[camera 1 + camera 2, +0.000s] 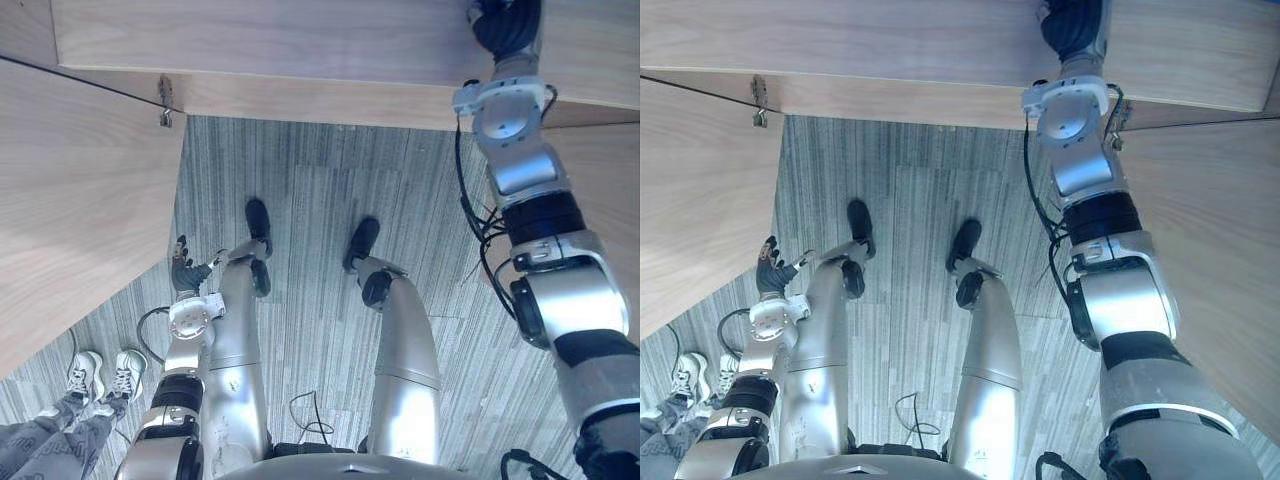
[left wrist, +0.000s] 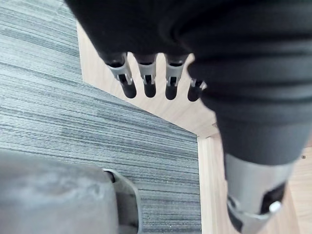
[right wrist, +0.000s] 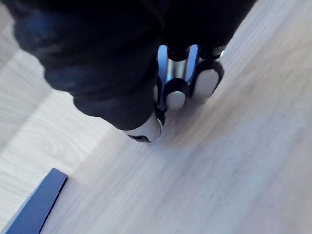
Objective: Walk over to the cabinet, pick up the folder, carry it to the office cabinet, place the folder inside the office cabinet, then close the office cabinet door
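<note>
Two hands, left hand [image 2: 148, 79] slack, right hand [image 3: 178, 91] clenched against cabinet [image 3: 234, 161], folder [image 3: 35, 205] mostly cut off

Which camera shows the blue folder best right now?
The right wrist view: the folder shows a dark blue corner lying flat on pale wood, apart from the right robot hand. The eye views catch that hand's dark cover at their top edge.

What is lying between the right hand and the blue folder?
Only bare light wood separates the right hand from the corner of the blue folder, as the right wrist view shows.
</note>
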Motion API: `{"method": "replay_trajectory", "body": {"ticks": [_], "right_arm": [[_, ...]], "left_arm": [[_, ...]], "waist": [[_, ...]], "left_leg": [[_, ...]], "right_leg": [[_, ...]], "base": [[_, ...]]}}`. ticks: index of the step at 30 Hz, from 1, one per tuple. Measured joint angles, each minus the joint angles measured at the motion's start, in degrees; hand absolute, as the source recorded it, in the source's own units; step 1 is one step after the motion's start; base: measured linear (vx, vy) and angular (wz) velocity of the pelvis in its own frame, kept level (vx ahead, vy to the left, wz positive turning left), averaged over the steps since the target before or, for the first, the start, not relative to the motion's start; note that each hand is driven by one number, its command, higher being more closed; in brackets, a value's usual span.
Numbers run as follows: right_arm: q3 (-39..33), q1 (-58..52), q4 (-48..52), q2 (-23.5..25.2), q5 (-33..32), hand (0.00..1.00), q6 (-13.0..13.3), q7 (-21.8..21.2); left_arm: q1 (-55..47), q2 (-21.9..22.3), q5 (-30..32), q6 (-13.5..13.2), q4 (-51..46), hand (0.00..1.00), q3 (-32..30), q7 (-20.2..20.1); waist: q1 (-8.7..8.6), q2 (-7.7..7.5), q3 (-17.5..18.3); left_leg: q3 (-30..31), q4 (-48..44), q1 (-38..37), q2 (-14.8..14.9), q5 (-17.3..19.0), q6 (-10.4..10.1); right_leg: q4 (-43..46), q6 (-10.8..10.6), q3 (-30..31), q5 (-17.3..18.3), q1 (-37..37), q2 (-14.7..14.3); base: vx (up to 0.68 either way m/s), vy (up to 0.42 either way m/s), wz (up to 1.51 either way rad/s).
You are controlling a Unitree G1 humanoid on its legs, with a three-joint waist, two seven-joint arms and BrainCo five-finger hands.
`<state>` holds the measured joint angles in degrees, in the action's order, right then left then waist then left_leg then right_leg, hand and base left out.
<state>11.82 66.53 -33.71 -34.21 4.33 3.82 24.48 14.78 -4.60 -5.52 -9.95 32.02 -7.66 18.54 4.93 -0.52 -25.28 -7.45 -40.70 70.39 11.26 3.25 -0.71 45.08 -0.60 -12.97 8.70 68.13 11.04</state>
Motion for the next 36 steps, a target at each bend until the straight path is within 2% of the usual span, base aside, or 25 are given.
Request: {"method": "replay_trajectory", "body": {"ticks": [10, 18, 22, 27, 32, 36], "right_arm": [[-0.7, 4.2, -5.5, -2.3, -7.3, 1.00, 2.8, -0.1], [-4.2, 5.6, -7.8, -2.0, -17.6, 1.00, 3.2, 1.2], [-10.7, 5.5, -7.5, 1.8, -23.2, 1.00, 3.9, 3.9], [-16.3, 0.5, -1.8, 6.6, -25.0, 1.00, 3.4, 6.8], [-18.9, -13.8, 15.4, 16.7, -24.3, 1.00, 3.1, 10.2], [-17.6, -22.1, 27.6, 21.1, -19.9, 1.00, 3.3, 11.2]], "left_arm": [[-0.8, -0.1, -1.2, -0.1, -2.0, 0.00, 1.2, -0.2], [-0.8, -0.1, -2.9, -0.1, -2.0, 0.00, 1.1, -0.1], [-0.8, 0.1, -3.2, 0.0, -2.1, 0.00, 1.0, 0.0], [-0.6, 0.5, -3.2, 0.4, -2.2, 0.00, 0.4, 0.3], [-0.6, 2.0, -3.0, 1.9, -2.5, 0.00, -0.1, 0.8], [-1.2, 3.7, -1.6, 3.0, -2.2, 0.00, -0.1, 0.7]], "waist": [[-0.75, 0.04, 0.0], [-0.64, 0.10, -0.1], [-0.71, 0.11, -0.1], [-0.54, 0.10, -0.1], [-0.77, 0.11, 0.0], [-1.40, 0.11, 0.0]], "left_leg": [[0.4, 3.7, 0.4, -1.6, -2.2, -0.6], [-3.2, 7.9, -0.6, -0.4, -5.5, 0.0], [-3.5, 7.6, -0.6, -0.2, -5.9, 0.1], [-3.4, 4.7, -1.0, 0.8, -5.1, 0.8], [-3.8, 1.4, -3.8, 2.3, -2.1, 0.8], [-4.8, 1.1, -7.6, 2.7, -0.6, 0.7]], "right_leg": [[-0.4, -0.1, -1.5, 0.4, 0.7, 1.7], [-1.0, -0.1, -2.3, 0.0, 0.9, 2.6], [-1.6, 0.0, -2.4, -0.8, 0.6, 2.5], [-1.2, 0.3, -2.1, -1.0, -0.8, 1.8], [-0.4, 0.0, -1.3, -0.3, -3.9, 0.9], [-0.9, 0.1, -0.2, -0.1, -7.1, 0.4]], "base": [[0.00, -0.010, 0.13], [-0.04, -0.026, 0.14], [-0.02, -0.005, -0.02], [-0.03, -0.013, -0.08], [-0.05, -0.029, -0.17], [-0.05, -0.032, -0.16]]}}
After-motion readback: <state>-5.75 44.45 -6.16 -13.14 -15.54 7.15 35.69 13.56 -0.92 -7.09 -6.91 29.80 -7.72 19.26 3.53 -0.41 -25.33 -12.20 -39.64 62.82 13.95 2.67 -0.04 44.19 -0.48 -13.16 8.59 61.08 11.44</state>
